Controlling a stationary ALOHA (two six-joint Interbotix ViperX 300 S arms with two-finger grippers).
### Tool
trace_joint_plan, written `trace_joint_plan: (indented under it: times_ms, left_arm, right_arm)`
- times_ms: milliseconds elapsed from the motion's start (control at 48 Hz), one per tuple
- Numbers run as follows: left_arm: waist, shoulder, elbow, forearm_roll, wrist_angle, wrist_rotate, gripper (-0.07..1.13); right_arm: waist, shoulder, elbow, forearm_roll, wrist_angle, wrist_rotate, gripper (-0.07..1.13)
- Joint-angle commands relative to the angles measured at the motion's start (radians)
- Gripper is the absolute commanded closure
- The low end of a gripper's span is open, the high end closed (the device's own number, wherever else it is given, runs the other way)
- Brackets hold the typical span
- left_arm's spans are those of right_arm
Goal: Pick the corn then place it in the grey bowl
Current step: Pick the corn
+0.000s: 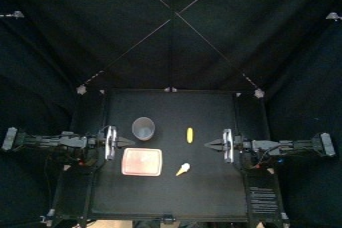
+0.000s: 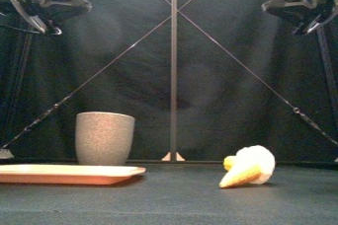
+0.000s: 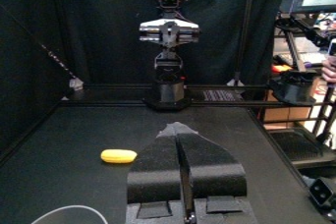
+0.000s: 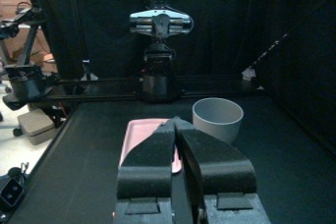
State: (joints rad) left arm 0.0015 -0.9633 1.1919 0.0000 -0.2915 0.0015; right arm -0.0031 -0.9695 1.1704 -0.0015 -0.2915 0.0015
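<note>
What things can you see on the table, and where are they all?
corn: one, yellow, lying toward the back of the table, right of the grey bowl.
grey bowl: one, grey speckled, upright, left of the middle, behind the pink tray.
pink tray: one, pink, flat, left of the middle toward the front.
toy food: one, yellow and white, lying just right of the tray; it is an ice cream cone.
table: one, black, under everything.
left gripper: one, black, raised at the table's left side, jaws shut.
right gripper: one, black, raised at the table's right side, jaws shut.
</note>
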Motion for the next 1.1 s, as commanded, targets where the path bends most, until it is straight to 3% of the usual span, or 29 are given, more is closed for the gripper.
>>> trace_joint_plan:
  times_ms: [21,125,250,479,729,1104]
  left_arm:
    - [0.02,-0.011,-0.015,0.002,-0.006,0.002,0.95]
    - [0.025,-0.018,-0.008,0.002,-0.006,0.002,0.95]
    - [0.025,-0.021,-0.003,0.003,-0.006,0.002,0.95]
    - [0.025,-0.021,0.003,0.015,-0.008,0.002,0.95]
    - [0.025,-0.023,0.003,0.017,-0.006,0.0,0.95]
    - [0.025,-0.021,0.003,0.017,-0.006,0.0,0.95]
  right_arm:
    - [-0.074,0.034,-0.003,0.069,0.012,0.023,0.84]
    - [-0.172,0.08,0.005,0.179,0.058,0.058,0.86]
    - [-0.268,0.144,0.003,0.212,0.081,0.084,0.89]
    - [-0.305,0.236,-0.041,0.244,0.087,0.209,0.83]
    - [-0.322,0.344,-0.043,0.249,0.103,0.321,0.65]
    - [-0.342,0.592,-0.124,0.245,0.094,0.382,0.2]
